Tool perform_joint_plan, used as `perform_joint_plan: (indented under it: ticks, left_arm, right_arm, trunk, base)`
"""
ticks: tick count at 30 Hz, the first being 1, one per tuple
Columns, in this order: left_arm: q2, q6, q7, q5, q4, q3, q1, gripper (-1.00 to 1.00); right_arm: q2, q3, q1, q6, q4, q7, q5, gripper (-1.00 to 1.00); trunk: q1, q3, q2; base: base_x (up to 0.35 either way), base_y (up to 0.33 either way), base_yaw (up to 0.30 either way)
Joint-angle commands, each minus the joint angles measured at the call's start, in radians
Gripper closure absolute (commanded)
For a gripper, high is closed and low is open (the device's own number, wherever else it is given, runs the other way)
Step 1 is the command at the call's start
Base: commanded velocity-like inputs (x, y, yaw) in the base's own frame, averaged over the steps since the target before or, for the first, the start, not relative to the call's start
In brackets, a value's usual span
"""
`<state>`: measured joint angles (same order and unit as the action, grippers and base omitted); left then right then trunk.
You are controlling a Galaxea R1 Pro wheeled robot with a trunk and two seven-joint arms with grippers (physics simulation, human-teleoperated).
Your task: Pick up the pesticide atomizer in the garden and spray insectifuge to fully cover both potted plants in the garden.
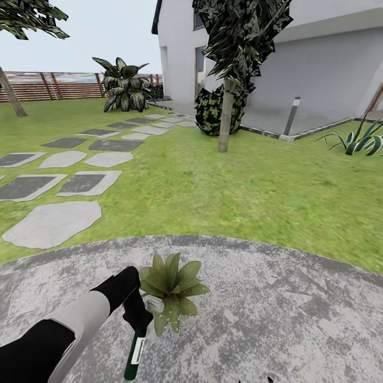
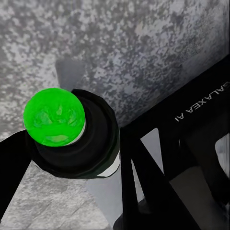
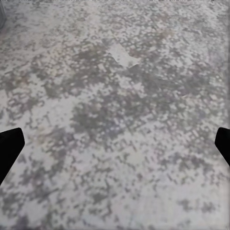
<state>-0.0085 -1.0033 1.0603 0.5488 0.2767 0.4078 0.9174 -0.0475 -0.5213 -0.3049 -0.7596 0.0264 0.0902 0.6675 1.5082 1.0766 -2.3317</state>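
Low at the frame's lower left, your left arm reaches forward, its gripper (image 1: pixel 139 314) pinching the pesticide atomizer (image 1: pixel 135 355) beside the potted plant (image 1: pixel 171 290) on the patio (image 1: pixel 298 319); your right gripper (image 3: pixel 115 148) is spread.

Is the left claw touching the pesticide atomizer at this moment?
Touching. In the head view the left claw is closed around the pesticide atomizer just below its pale spray head, bottle hanging beneath with no gap.

Left gripper (image 1: pixel 139 315) hides the pesticide atomizer (image 1: pixel 135 355) neck; bottle base in view
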Motion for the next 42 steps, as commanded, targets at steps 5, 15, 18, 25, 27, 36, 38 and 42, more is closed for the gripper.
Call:
perform_joint_plan:
  ticks: [5,15,18,25,27,36,38,42]
  left_arm:
    - [0.007,-0.006,0.007,0.013,0.062,-0.006,-0.002,1.0]
    - [0.032,-0.004,-0.004,0.013,0.057,0.002,-0.044,1.0]
    - [0.03,-0.004,-0.005,0.011,0.064,-0.002,-0.046,1.0]
    - [0.032,-0.006,-0.006,0.012,0.066,-0.008,-0.046,1.0]
    - [0.046,-0.006,-0.029,0.013,0.067,-0.011,-0.046,1.0]
    - [0.05,-0.006,-0.075,-0.011,0.062,-0.019,-0.046,1.0]
    - [0.044,-0.006,-0.075,-0.017,0.06,-0.032,-0.046,1.0]
    - [0.043,-0.006,-0.075,-0.021,0.056,-0.04,-0.051,1.0]
  right_arm:
    - [0.001,-0.003,0.0,-0.003,0.0,0.009,0.009,-1.0]
    - [0.001,-0.005,0.0,-0.003,0.0,0.009,0.009,-1.0]
    - [0.004,-0.005,0.0,-0.003,0.0,0.008,0.01,-1.0]
    - [0.015,-0.004,0.0,-0.003,0.001,0.006,0.011,-1.0]
    - [0.015,-0.003,0.0,-0.003,0.001,0.006,0.011,-1.0]
    - [0.015,-0.003,0.0,-0.003,0.001,0.005,0.011,-1.0]
    - [0.015,-0.001,0.0,-0.003,0.001,0.004,0.015,-1.0]
    - [0.015,0.0,0.0,-0.001,0.001,0.003,0.017,-1.0]
  trunk:
    - [0.0,0.001,0.0]
    - [0.0,0.001,0.0]
    - [0.0,0.001,0.0]
    - [0.0,0.001,0.0]
    - [0.0,0.001,0.0]
    - [0.0,0.001,0.0]
    - [0.0,0.001,0.0]
    - [0.0,0.001,0.0]
  base:
    - [0.0,0.0,0.0]
    - [0.0,0.0,0.0]
    - [0.0,0.0,0.0]
    - [0.0,0.0,0.0]
    - [0.0,0.0,0.0]
    - [0.0,0.0,0.0]
    - [0.0,0.0,0.0]
    - [0.0,0.0,0.0]
